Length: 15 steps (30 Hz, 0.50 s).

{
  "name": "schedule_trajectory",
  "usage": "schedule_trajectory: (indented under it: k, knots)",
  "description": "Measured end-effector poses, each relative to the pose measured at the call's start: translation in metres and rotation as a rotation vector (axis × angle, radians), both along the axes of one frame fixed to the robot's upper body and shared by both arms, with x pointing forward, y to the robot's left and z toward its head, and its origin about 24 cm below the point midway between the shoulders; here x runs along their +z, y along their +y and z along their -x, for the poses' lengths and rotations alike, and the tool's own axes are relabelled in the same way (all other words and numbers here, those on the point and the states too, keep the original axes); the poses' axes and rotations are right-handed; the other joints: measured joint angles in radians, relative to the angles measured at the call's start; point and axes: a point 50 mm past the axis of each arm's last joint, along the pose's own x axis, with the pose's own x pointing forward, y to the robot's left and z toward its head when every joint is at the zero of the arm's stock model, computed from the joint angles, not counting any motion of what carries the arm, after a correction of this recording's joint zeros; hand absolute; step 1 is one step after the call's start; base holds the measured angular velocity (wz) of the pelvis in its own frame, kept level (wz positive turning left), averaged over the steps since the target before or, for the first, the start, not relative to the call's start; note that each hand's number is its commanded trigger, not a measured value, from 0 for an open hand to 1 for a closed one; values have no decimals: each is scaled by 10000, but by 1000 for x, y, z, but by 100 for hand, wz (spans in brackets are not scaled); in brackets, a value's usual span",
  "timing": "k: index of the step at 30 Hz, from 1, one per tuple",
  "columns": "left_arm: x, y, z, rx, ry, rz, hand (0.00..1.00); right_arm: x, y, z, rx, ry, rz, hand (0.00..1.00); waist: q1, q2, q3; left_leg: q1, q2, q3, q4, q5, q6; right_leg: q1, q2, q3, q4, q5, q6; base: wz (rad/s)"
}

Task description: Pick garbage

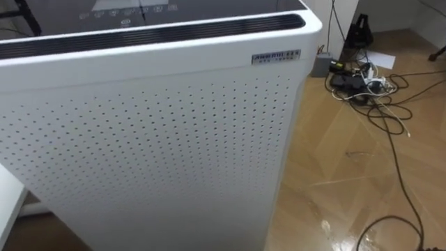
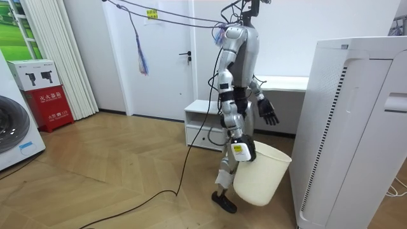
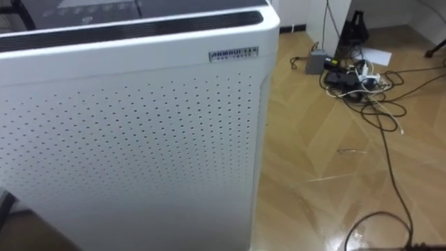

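From the room camera I see the robot standing on the wood floor, facing the purifier at the room view's right, close to its side. Its right hand hangs low and is clamped on the rim of the bin, which dangles tilted by its leg, just beside the purifier. The bin is a smooth, cream, round tub that narrows toward the base. Its mouth faces up and away from me, so I cannot tell what lies in it. The left hand is held out at waist height, dark fingers spread and loose, holding nothing.

Through the head camera I look down on the purifier. It is a tall white box with rounded edges, its front dotted with rows of small holes. A long dark vent runs along its top edge beside a glossy dark panel, and a small plate sits near its corner. Past it the glossy boards are laid in a slanted pattern. On them lie a tangle of dark and white cables, a grey box and a white sheet.

Behind the robot stands a low white cabinet.
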Motion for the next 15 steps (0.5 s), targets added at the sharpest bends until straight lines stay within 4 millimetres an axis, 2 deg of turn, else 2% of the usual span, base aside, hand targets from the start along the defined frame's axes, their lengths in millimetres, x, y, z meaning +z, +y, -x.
schedule_trajectory:
  k: [2, 6, 8, 15]
  knots:
    - [-10, 4, 21, 1018, 771, -253, 0, -3, -3, 17, -1114, 245, -138, 100, 13, -59, 13, 315, -11, 6, -186, -12, -15, 249, 18, 10, -183, -15, 31, 0]
    - [-19, 6, 44, 2206, 1617, -431, 0, -5, -7, 31, -2341, 461, -197, 100, 12, -68, 15, 540, -17, 15, -331, -34, -36, 499, 52, 80, -294, -29, 52, -4]
    - [-23, 7, 57, 3035, 2022, -412, 0, -8, -7, 41, -2938, 675, -250, 100, -29, -79, 62, 800, -3, 17, -455, -47, -57, 710, 91, 130, -371, -29, 53, -4]
    - [-30, 1, 76, 4378, 2696, -299, 0, -11, -2, 60, -4173, 1027, -486, 100, -37, -60, 78, 1209, 63, 30, -525, -159, -128, 1158, 196, 219, -529, -54, 46, -2]
